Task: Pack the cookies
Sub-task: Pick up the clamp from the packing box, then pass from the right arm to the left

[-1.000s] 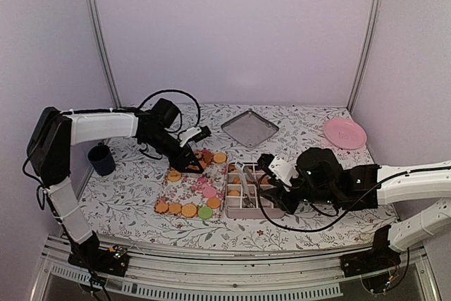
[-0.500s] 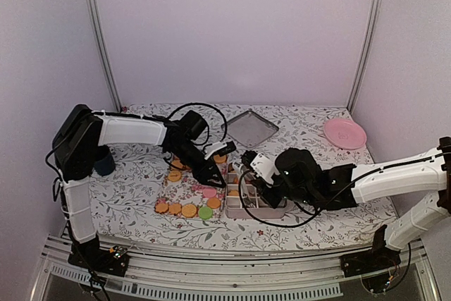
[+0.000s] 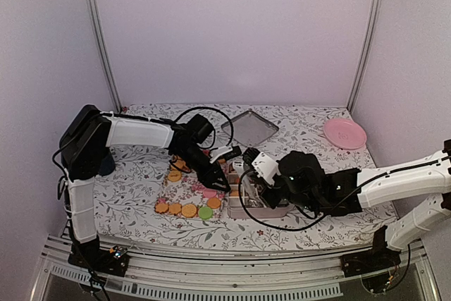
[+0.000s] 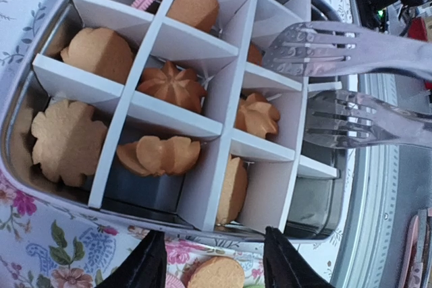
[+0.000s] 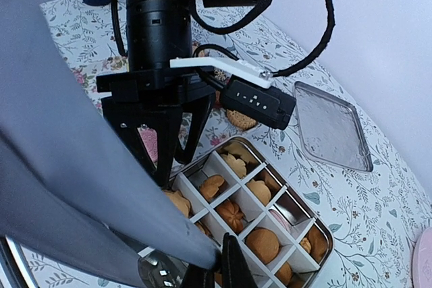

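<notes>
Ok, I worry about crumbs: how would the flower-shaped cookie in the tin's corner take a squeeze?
The flower cookie looks flat with scalloped edges, so it would probably chip or snap under a pinch. It lies flat in the tin, so it likely won't roll, though the white divider walls leave little room.

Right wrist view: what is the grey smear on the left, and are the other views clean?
Right wrist: the smear looks like the tongs, too close to focus; the tin behind is sharp. Left wrist: cookies crisp, tongs tips glary and slightly soft. Top: even light, faint shadows.
</notes>
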